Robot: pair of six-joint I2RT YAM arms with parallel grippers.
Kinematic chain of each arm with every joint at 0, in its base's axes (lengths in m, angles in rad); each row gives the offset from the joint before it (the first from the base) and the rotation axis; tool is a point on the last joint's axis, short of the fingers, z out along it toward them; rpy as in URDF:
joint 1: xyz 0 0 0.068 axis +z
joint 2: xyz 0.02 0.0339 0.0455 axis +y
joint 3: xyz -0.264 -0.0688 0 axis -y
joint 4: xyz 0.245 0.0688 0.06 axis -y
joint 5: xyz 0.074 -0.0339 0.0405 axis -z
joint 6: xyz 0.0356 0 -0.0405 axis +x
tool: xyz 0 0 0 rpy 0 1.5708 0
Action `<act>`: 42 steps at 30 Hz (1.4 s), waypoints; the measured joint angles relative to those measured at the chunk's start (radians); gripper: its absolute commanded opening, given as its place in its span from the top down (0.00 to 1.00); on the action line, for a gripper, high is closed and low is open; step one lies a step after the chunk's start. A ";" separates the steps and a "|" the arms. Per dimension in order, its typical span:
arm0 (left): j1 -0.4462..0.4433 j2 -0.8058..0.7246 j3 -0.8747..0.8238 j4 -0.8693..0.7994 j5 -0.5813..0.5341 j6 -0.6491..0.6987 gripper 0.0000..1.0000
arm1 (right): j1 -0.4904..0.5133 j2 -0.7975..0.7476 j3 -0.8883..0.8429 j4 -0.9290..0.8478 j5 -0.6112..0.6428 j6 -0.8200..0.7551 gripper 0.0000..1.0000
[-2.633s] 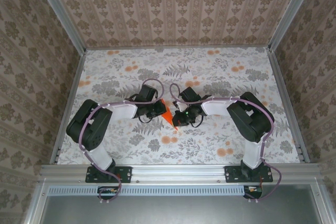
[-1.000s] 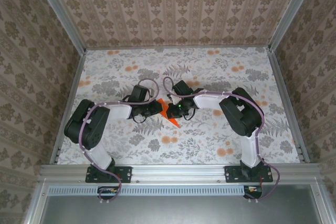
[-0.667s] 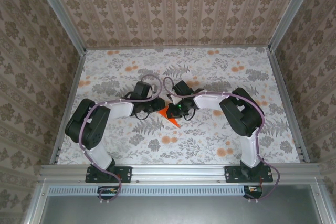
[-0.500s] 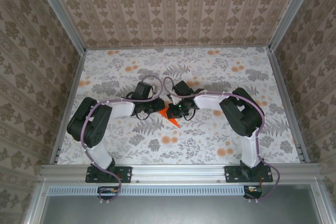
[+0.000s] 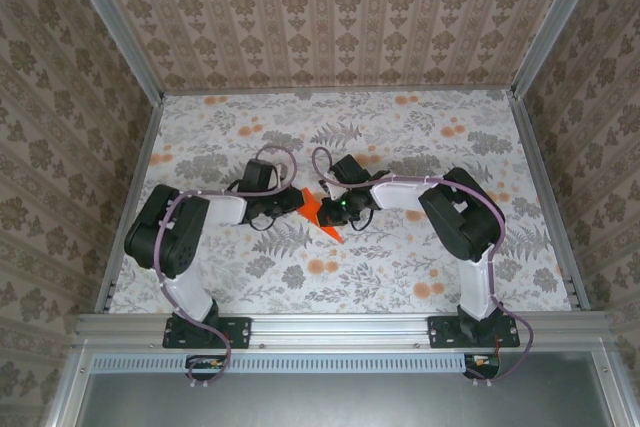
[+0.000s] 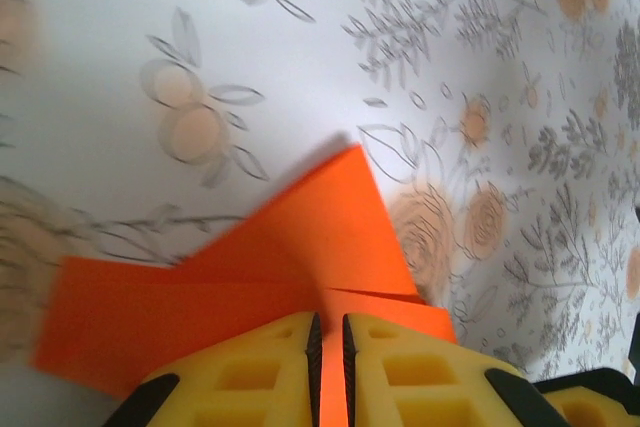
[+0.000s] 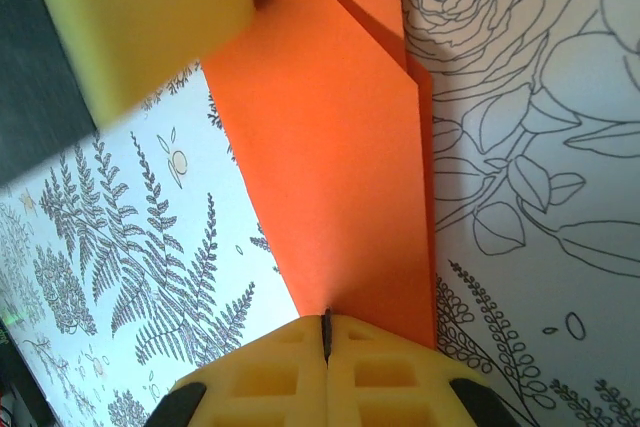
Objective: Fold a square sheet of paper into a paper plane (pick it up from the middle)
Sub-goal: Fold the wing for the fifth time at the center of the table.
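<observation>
Paper plane [image 5: 316, 213], a creased, pointed shape of bright orange paper, is found near the middle of the table [image 5: 420, 267], between the two grippers, with its tip turned toward the near edge.

On the left of the top view, the left arm [image 5: 200, 213] is bent at the elbow and reached inward, and the left gripper [image 5: 291, 203] is set against the left side of the paper. In the left wrist view, the yellow pads of the left gripper [image 6: 325, 325] are drawn almost together, and a thin strip of orange is seen in the narrow gap between them, but the paper plane [image 6: 300, 247] is not pinched there. Beyond the pads, folded flaps are spread out: one is laid toward the left, and another is raised to a sharp corner over the flower-printed cloth.

Further right, the right gripper [image 5: 331, 211] is met at the other side of the paper. In the right wrist view, the pads of the right gripper [image 7: 326, 325] are pressed tight, with only a dark hairline left between them, and the paper plane [image 7: 330, 147] is run straight into that line and clamped. A shadow is cast on the cloth along its right edge. At the upper left, a yellow pad [image 7: 140, 17] of the left gripper is seen at the paper's far end.

The right arm [image 5: 460, 217] is folded in from the right.
</observation>
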 measured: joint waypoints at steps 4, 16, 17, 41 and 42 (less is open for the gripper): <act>0.079 0.000 0.000 -0.001 0.005 0.008 0.83 | 0.000 -0.005 -0.012 0.017 0.000 0.000 1.00; 0.167 -0.072 0.016 -0.114 -0.041 0.052 0.85 | 0.000 -0.011 -0.020 0.028 0.000 0.010 1.00; 0.157 -0.097 0.015 -0.124 -0.052 0.052 0.86 | 0.000 -0.011 -0.020 0.029 0.000 0.012 1.00; -0.136 -0.033 -0.011 -0.031 -0.103 -0.017 0.99 | -0.005 -0.034 -0.048 0.023 -0.092 0.022 1.00; -0.136 -0.033 -0.013 -0.026 -0.104 -0.017 0.99 | -0.005 -0.034 -0.047 0.017 -0.103 0.021 1.00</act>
